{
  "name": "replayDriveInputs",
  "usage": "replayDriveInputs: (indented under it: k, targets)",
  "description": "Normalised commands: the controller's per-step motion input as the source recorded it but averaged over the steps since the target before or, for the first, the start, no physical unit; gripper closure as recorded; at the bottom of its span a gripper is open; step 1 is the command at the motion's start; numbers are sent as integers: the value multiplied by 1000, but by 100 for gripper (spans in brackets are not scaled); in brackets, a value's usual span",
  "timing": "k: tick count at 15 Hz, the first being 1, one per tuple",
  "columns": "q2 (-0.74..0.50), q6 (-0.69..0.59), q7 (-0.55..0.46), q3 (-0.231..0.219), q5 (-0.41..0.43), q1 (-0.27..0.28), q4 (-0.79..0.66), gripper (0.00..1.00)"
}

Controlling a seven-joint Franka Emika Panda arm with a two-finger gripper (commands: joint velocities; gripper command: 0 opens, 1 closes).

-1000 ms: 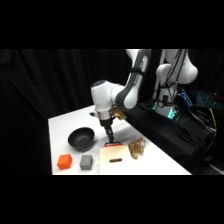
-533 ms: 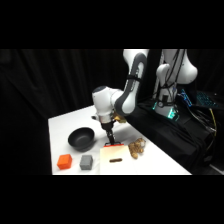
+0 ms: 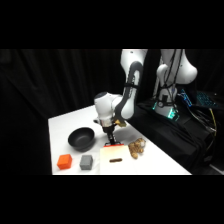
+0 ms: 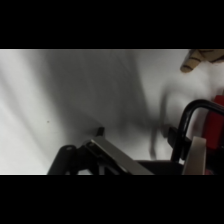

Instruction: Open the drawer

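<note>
Gripper (image 3: 111,139) sits directly above the drawer (image 3: 114,146)'s red-orange front edge, at 12 o'clock of the cream box (image 3: 116,160). Finger state: open. Judged pull direction runs toward 12, away from the box.

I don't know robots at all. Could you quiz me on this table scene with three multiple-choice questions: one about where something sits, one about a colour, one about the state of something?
1. Where is the black bowl?
A. On the cream box
B. On the table, beyond the two small blocks
C. Held in the air by the arm

2. What colour is the block next to the grey block?
A. Orange
B. Blue
C. Green

3. Where is the arm's tool now?
A. Raised far above the table
B. Low, at the red front edge of the drawer
C. Inside the bowl

Answers: 1 B, the bowl rests on the white table behind the blocks. 2 A, it is plainly orange. 3 B, the tool comes down right at the red edge of the cream box.
</note>
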Motion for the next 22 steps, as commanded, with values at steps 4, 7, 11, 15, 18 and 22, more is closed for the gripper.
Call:
replayDriveInputs:
  k: [4,7,11,15,18,22]
  targets:
    - [-218,237,-6,-128,-42,-16,-272,0]
    - [-411,182,22,-212,-115,-62,-428,0]
    - [-343,101,60,-201,-185,-46,-329,0]
    - [-336,-36,4,-76,-205,-25,-238,0]
    - [-565,-332,-294,116,-102,-137,-267,0]
    - [-775,-647,-296,74,-75,-113,-214,0]
